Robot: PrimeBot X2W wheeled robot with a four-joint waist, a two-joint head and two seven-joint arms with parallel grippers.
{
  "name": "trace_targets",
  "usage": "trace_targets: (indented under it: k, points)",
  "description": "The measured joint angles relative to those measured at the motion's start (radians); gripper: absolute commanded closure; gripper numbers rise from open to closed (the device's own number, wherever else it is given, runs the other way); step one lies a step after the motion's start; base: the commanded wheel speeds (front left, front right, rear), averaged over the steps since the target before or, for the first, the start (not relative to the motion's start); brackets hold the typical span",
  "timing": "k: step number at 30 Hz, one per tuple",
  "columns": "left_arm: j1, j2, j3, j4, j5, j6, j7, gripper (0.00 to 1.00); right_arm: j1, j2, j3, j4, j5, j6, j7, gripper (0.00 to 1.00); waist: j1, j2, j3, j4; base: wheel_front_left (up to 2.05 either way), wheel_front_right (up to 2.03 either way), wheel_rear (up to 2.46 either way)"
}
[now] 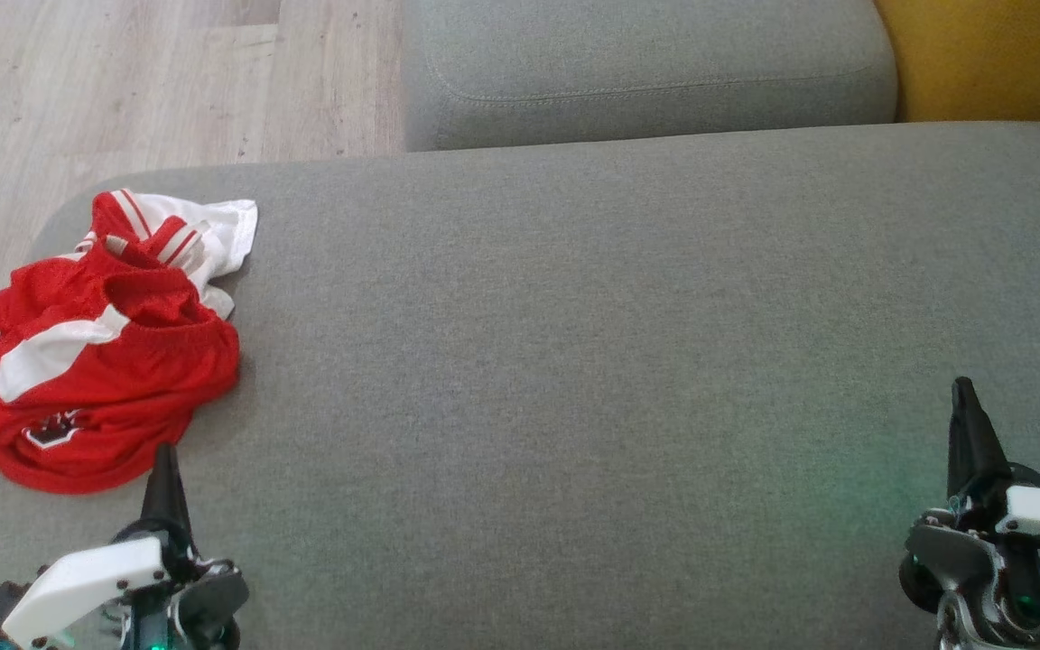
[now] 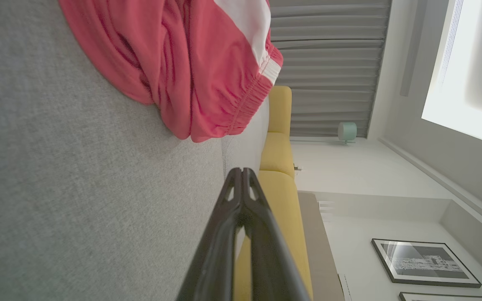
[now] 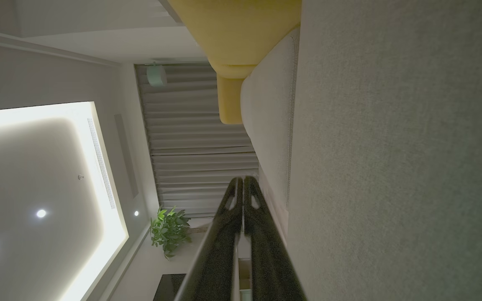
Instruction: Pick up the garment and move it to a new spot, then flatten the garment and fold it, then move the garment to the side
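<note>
Looking down from the head, found a red and white garment [image 1: 96, 361] crumpled in a heap at the left end of a gray sofa seat [image 1: 574, 361], close to the rounded corner, with a white striped part turned up on the far side and a dark emblem on the near fold. Noted the left jaws at the lower left, pressed together and empty, with the dark fingers [image 1: 164, 492] pointing up at the near edge of the heap, tip right at the hem. Checked the left wrist view and saw the fingers [image 2: 224, 234] shut flat against each other, the garment [image 2: 191, 62] ahead with its gathered elastic band showing, and a strip of bare seat [image 2: 57, 188] between tip and cloth. Could not tell from the head view alone whether tip and hem touched. Noted the right jaws at the lower right, likewise pressed together and empty, with fingers [image 1: 967, 433] over bare seat, well apart from the garment. Confirmed in the right wrist view: fingers [image 3: 262, 242] closed, plain gray seat [image 3: 391, 167] alongside. Saw beyond the seat a second gray cushion [image 1: 646, 72], a wooden floor [image 1: 123, 81] to the left and yellow upholstery [image 1: 989, 54] at the far right. Made out a pleated curtain [image 3: 199, 146] and a green plant [image 3: 170, 230] in the background.
</note>
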Motion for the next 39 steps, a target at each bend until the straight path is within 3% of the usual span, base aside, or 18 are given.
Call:
trace_targets:
  k: [3,4,11,22,26,39]
  points:
    - [0.0,0.0,0.0,0.0,0.0,0.0,0.0,1.0,0.0,0.0,0.0,0.0,0.0,0.0,0.0,1.0,0.0,0.0,0.0,0.0,0.0,0.0,0.0]
    - [0.0,0.0,0.0,0.0,0.0,0.0,0.0,0.0,0.0,0.0,0.0,0.0,0.0,0.0,0.0,0.0,0.0,0.0,0.0,0.0,0.0,0.0,0.0]
    - [0.068,-0.003,-0.01,0.086,0.0,0.001,-0.002,0.0,0.074,0.007,0.005,0.089,0.0,0.0,-0.001,0.0,0.0,0.0,-0.001,0.0,0.0,0.0,0.0]
    - [0.072,-0.004,-0.038,0.078,0.055,0.001,-0.03,0.0,0.07,0.007,0.04,0.083,-0.047,0.0,-0.03,0.0,0.0,0.0,-0.008,0.002,0.0,0.0,0.0]
    - [0.072,-0.005,-0.041,0.065,0.137,0.003,-0.049,0.0,0.07,0.007,0.052,0.082,-0.133,0.0,-0.047,0.0,0.0,0.0,-0.01,0.003,0.0,0.0,0.0]
    - [0.072,-0.005,-0.101,0.009,0.365,0.069,-0.083,0.0,0.07,0.007,0.077,0.036,-0.36,0.0,-0.083,0.0,0.0,0.0,-0.013,0.005,0.0,0.0,0.0]
